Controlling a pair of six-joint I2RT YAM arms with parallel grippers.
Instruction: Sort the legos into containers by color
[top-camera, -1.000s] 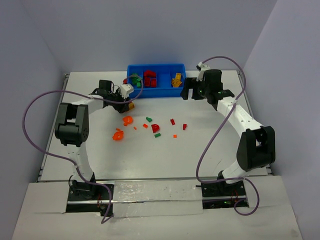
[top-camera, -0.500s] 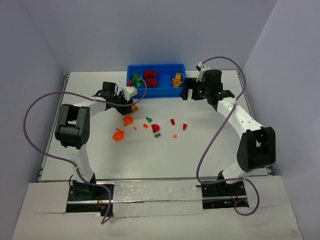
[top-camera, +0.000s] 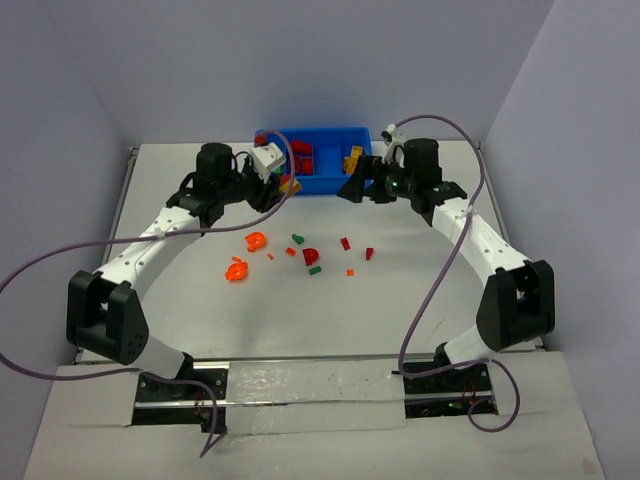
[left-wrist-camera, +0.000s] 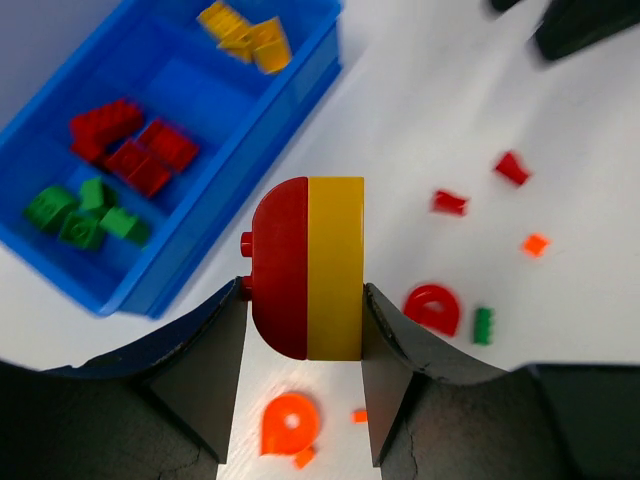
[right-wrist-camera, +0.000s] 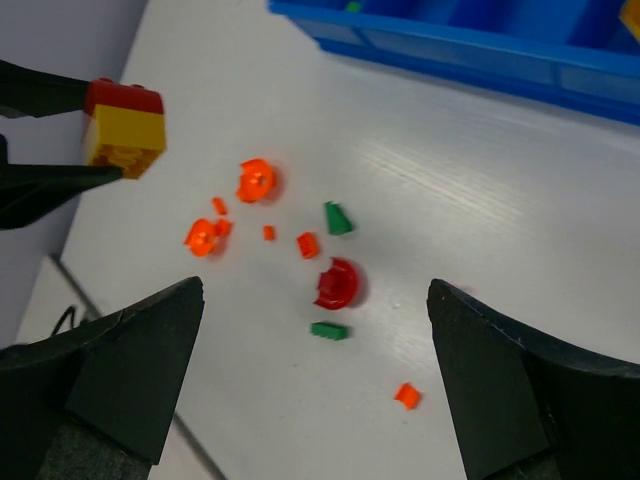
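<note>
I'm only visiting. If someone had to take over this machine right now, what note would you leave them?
Left gripper: shut on a joined red-and-yellow piece, held above the table near the tray.
Right gripper: open, empty, by the tray's front.
Done: green legos, red legos and yellow legos sit in separate compartments.
Left: orange pieces, a red arch and small bits lie loose on the table. The held piece probably needs splitting first.

Readable text: none in any view.
Blue tray (left-wrist-camera: 262, 160): walls plain, no label legible.
Red-and-yellow lego (left-wrist-camera: 307, 268): faces plain, no print.
Scattered legos (right-wrist-camera: 337, 285): too small to show any marking.
</note>
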